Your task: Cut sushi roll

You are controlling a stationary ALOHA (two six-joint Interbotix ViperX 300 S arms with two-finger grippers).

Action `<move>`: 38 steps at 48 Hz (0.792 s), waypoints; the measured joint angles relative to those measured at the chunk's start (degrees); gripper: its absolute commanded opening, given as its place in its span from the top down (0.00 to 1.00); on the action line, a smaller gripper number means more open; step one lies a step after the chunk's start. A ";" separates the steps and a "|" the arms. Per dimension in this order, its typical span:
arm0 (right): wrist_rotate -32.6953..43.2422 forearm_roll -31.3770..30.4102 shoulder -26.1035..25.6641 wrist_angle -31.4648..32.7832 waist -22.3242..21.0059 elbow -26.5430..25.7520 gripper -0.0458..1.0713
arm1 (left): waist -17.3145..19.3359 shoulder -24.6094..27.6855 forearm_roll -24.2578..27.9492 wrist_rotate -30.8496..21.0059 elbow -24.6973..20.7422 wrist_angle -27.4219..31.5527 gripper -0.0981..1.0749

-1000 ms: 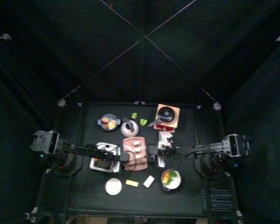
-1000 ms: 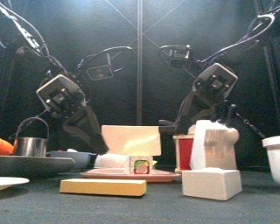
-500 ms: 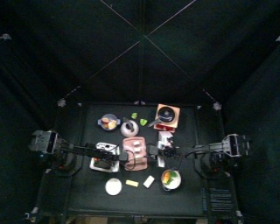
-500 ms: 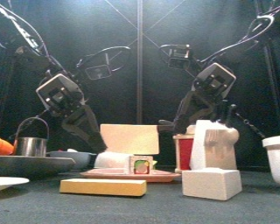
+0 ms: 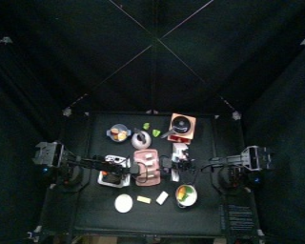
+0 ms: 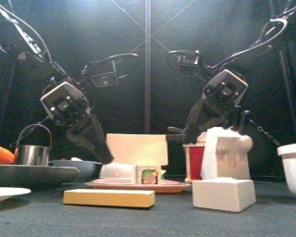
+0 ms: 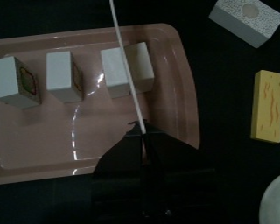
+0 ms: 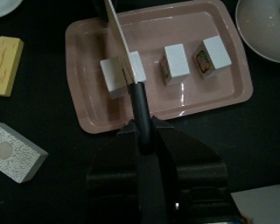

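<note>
Left arm lower in front view than 0.5 s ago; right arm unchanged. Left gripper (image 7: 143, 140) clamped on thin white stick, laid across sushi roll (image 7: 122, 67) on pink tray (image 7: 166, 39). Right gripper (image 8: 143, 131) also clamped on dark handle with blade reaching same roll. Whether blade touches rice: unclear. Roll sits in three pieces on tray at table centre. Top view too small for detail. Yellow block (image 7: 266, 105) beside tray.

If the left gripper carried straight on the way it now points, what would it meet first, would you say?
Most likely the sushi piece on the pink tray: the left gripper holds a thin white stick that already lies across it, though height is unclear.
</note>
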 measured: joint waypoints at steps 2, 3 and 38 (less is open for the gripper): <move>0.00 0.00 0.00 0.00 0.09 0.00 0.69 | 0.09 -0.26 0.00 0.00 0.09 -0.09 0.58; -0.09 0.00 -0.09 0.00 0.09 0.00 0.69 | 0.09 -0.35 0.00 0.00 0.09 -0.09 0.58; 0.00 0.00 -0.53 0.00 0.09 0.97 0.69 | 0.09 -0.35 0.00 0.00 0.26 -0.26 0.58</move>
